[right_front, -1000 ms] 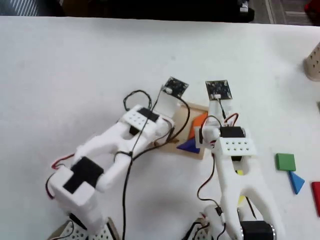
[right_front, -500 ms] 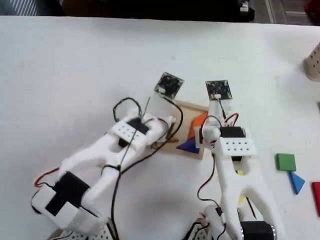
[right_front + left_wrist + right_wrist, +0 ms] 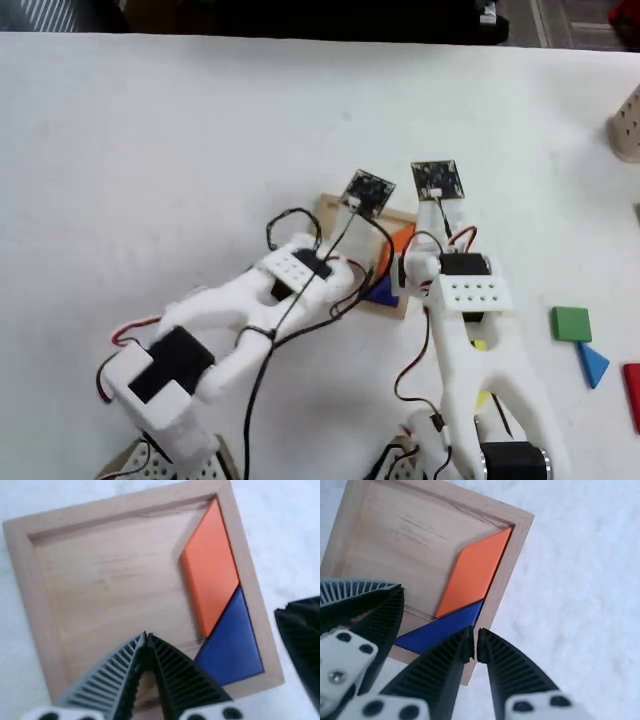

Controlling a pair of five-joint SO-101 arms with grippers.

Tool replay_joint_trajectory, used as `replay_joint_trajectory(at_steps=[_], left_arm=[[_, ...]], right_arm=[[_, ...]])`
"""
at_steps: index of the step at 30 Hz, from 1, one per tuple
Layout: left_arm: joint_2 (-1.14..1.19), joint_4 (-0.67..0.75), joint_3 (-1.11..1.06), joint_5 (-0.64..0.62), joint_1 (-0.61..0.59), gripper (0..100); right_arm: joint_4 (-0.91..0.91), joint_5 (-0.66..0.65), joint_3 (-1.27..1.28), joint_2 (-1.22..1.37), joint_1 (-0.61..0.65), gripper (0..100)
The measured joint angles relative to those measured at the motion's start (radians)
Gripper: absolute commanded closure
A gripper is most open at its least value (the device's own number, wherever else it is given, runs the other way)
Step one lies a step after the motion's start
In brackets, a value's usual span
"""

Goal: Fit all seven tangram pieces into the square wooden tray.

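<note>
Left wrist view looks down into the square wooden tray (image 3: pixel 20 580). An orange parallelogram piece (image 3: pixel 210 575) lies against one wall and a dark blue triangle piece (image 3: pixel 230 645) fills the corner beside it, the two touching along an edge; the rest of the floor is bare. The left gripper (image 3: pixel 147 641) hangs over that bare floor, jaws pressed together with nothing between them. The right gripper (image 3: pixel 474 642) is likewise closed and empty, poised over the tray's rim just beside the blue triangle. In the high view a green square piece (image 3: pixel 571 324) and a small light blue triangle piece (image 3: pixel 592 362) lie well apart from the tray, on the right gripper's side. The main risk is crowding — both grippers sit close together over the tray, so a swing by either could strike the other. It could also nudge the tray, which probably slides easily, and shift the two seated pieces out of their corner.
</note>
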State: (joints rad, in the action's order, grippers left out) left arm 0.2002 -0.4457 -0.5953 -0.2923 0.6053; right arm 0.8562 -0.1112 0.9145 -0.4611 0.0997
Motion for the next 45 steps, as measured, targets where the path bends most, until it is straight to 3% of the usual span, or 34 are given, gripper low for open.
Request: replay_joint_trajectory(at_steps=[4, 19, 25, 30, 36, 45], left_arm=[[-0.046, -0.074, -0.014, 0.000, -0.002, 98], [-0.288, -0.094, -0.138, 0.000, -0.008, 98], [-0.362, -0.087, -0.138, 0.012, -0.187, 98], [-0.364, 0.003, -0.157, 0.166, -0.377, 98], [-0.276, 0.054, -0.141, 0.256, -0.404, 98], [-0.118, 0.055, -0.008, 0.262, -0.422, 98]], right_arm=[[-0.009, 0.000, 0.000, 0.000, 0.000, 98.1], [-0.012, 0.000, 0.000, 0.000, -0.002, 98.1], [0.041, -0.002, -0.054, 0.000, -0.172, 98.1], [0.077, -0.002, -0.068, 0.000, -0.287, 97.4], [0.077, -0.081, -0.068, 0.000, -0.488, 82.8], [0.077, -0.405, -0.068, 0.000, -0.821, 84.0]])
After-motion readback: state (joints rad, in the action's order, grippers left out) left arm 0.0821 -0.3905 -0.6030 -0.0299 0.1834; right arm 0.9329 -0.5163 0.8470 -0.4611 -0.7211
